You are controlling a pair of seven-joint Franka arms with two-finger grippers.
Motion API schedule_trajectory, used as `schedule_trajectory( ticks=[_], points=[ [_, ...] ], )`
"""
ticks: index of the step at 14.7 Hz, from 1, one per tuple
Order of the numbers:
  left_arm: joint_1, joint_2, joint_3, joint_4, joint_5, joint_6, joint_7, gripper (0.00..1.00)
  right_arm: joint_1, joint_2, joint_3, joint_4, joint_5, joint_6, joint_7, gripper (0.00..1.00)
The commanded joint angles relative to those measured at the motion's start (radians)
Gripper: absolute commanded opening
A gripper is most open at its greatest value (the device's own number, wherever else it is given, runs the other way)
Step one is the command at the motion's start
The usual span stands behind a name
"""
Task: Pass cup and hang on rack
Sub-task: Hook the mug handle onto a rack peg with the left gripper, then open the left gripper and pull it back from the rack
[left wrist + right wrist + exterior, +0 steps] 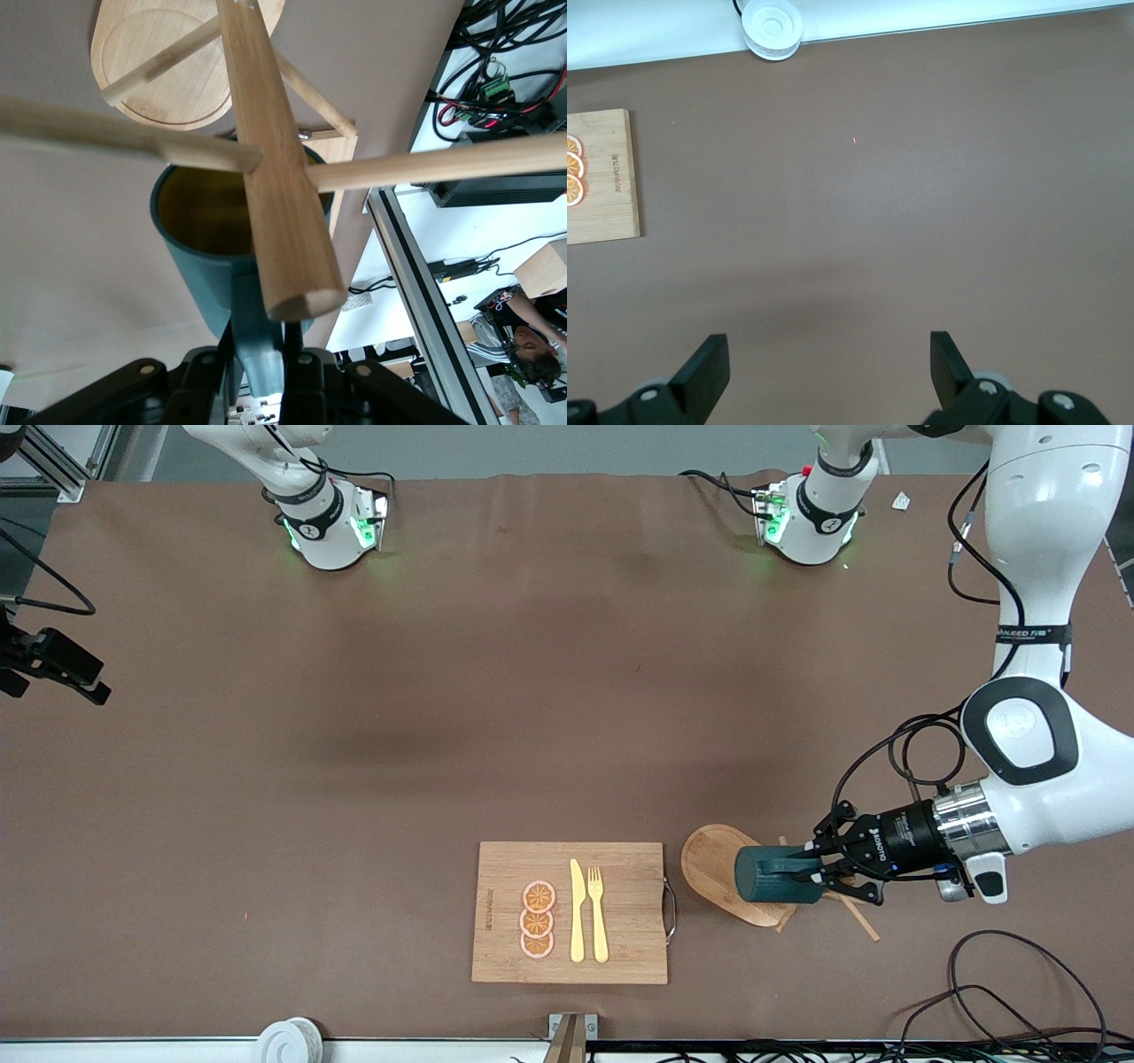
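My left gripper (811, 865) is shut on the handle of the dark teal cup (769, 874) and holds it on its side over the rack's oval base (709, 859). In the left wrist view the gripper (266, 359) clamps the handle. The cup (199, 257) shows its yellowish inside right against the rack's thick post (275, 177), with thin pegs (115, 133) crossing its mouth. I cannot tell whether the handle is on a peg. My right gripper (828, 354) is open and empty, high over bare table. It shows at the left edge of the front view.
A bamboo cutting board (629, 957) with orange slices (538, 919), a yellow knife (577, 911) and a fork (597, 912) lies beside the rack, toward the right arm's end. A white roll (288, 1041) sits at the table's near edge. Cables (1019, 992) lie near the left arm.
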Motion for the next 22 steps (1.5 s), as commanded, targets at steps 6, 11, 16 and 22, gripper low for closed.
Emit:
schedule_trajectory(
  ticks=[6, 11, 16, 22],
  points=[
    [0.007, -0.041, 0.002, 0.019, -0.011, 0.001, 0.004, 1.0, 0.001, 0.006, 0.009, 0.034, 0.006, -0.012, 0.0, 1.0],
    [0.007, -0.171, -0.001, 0.022, 0.206, -0.106, 0.004, 1.0, -0.001, 0.007, 0.008, 0.033, 0.004, -0.012, -0.001, 1.0],
    [-0.001, -0.299, -0.034, 0.005, 0.522, -0.208, 0.177, 1.0, -0.001, 0.011, 0.008, 0.025, 0.003, -0.009, 0.002, 1.0],
    [0.019, -0.428, -0.023, 0.006, 0.829, -0.435, 0.73, 1.0, -0.004, 0.012, 0.008, 0.024, 0.004, -0.012, 0.002, 1.0]
  ],
)
